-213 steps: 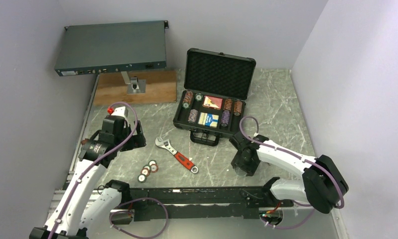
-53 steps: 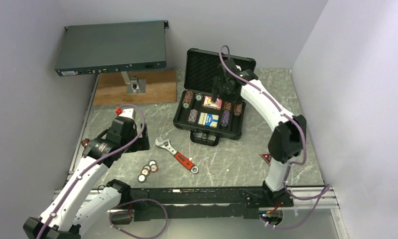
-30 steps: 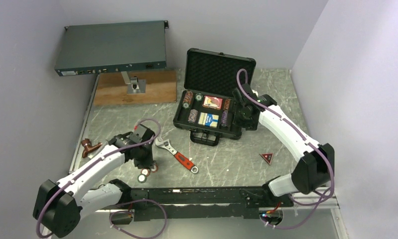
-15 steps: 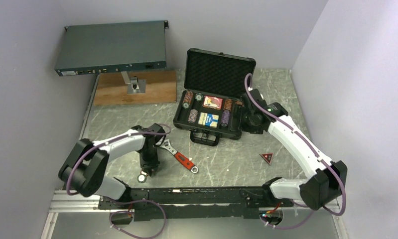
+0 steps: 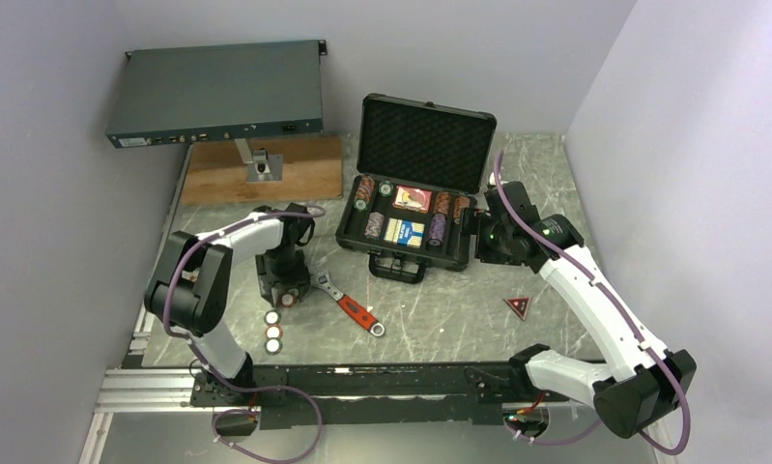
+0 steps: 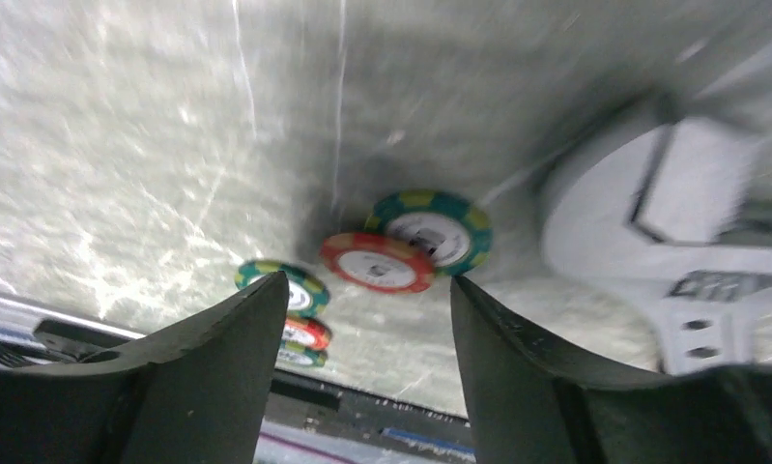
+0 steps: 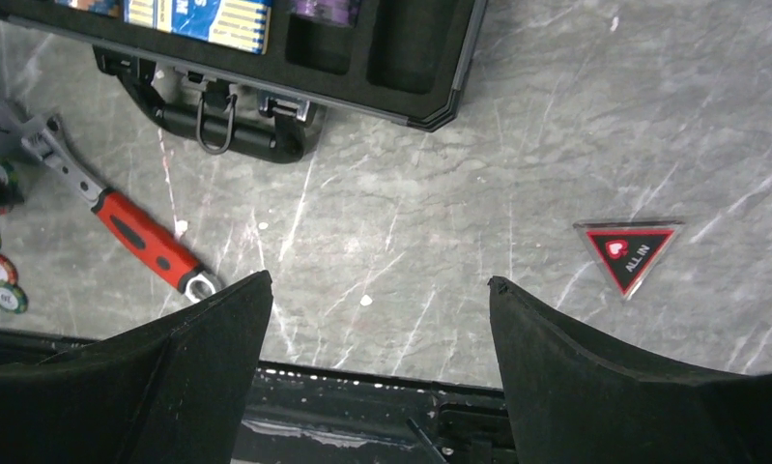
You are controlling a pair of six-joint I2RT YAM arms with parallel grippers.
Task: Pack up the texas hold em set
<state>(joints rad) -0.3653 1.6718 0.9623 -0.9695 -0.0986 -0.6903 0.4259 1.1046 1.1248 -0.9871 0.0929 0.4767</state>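
Left tool (image 6: 367,285): jaws wide, nothing held, poised over the loose poker chips (image 6: 401,246).
Poker chips: flat by the tabletop (image 5: 556,193) near edge, left of middle, beside the wrench (image 5: 348,304) head; left arm nearer.
Right tool (image 7: 380,280): wide, empty.
Red triangle (image 7: 629,249): reads "ALL IN"; near the right edge, off to one side of the right tool's gap.
Case (image 5: 425,145): open, mid-tabletop towards the far edge.

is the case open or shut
Open: the case has its lid standing up, and chips and decks show inside.
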